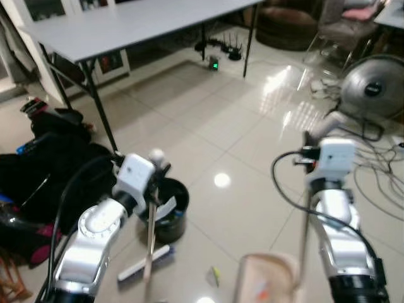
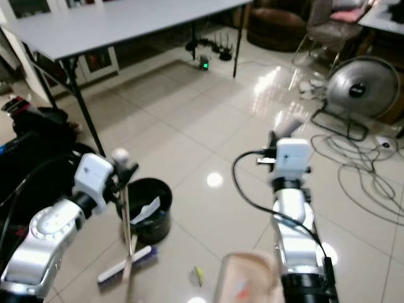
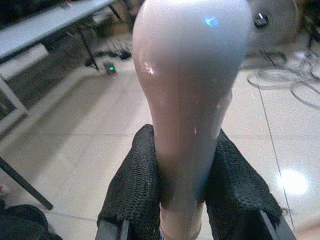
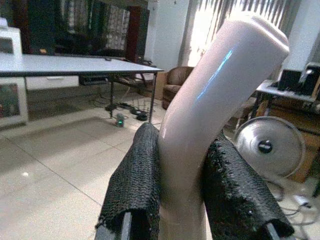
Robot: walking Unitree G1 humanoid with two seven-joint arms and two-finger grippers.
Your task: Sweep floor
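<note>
Left hand (image 3: 182,200) grips the broom handle (image 3: 190,100) tight, black bucket (image 1: 165,211) just beyond it. Right hand (image 4: 182,200) clamps the dustpan handle (image 4: 210,110), pan (image 1: 265,278) on the floor below.

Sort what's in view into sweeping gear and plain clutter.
For the job: broom handle in the left gripper; dustpan, its handle in the right gripper; yellow scrap; black bin.
Lying about: table, fan, cables, black bags.

A long grey folding table (image 1: 126,25) on black legs stands at eleven o'clock, a round silver floor fan (image 1: 374,87) at two, and heaped black bags (image 1: 44,164) at nine.
</note>
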